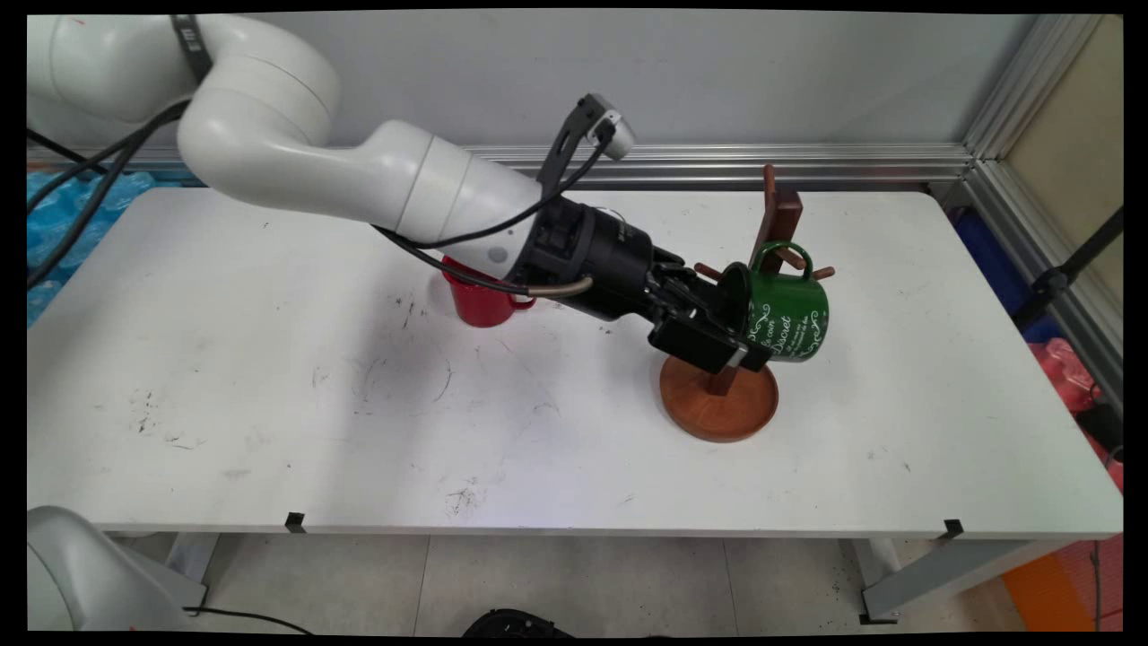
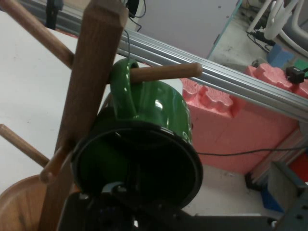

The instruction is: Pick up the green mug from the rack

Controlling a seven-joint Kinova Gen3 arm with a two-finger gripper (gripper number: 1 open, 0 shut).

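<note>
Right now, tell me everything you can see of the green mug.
The green mug is glossy, with white curly lettering on its side and a dark rim. It hangs tilted on the wooden mug stand, its handle looped over a peg, its mouth turned toward the gripper. One gripper finger goes inside the mouth and one lies outside, but the gripper is open and doesn't pinch its wall. It is off the table, above the stand's round base.

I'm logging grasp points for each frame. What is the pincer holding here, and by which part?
The pincer holds nothing; it is open at the green mug's rim, one finger inside the mouth. The mug's handle is looped over a peg of the wooden mug tree.
</note>
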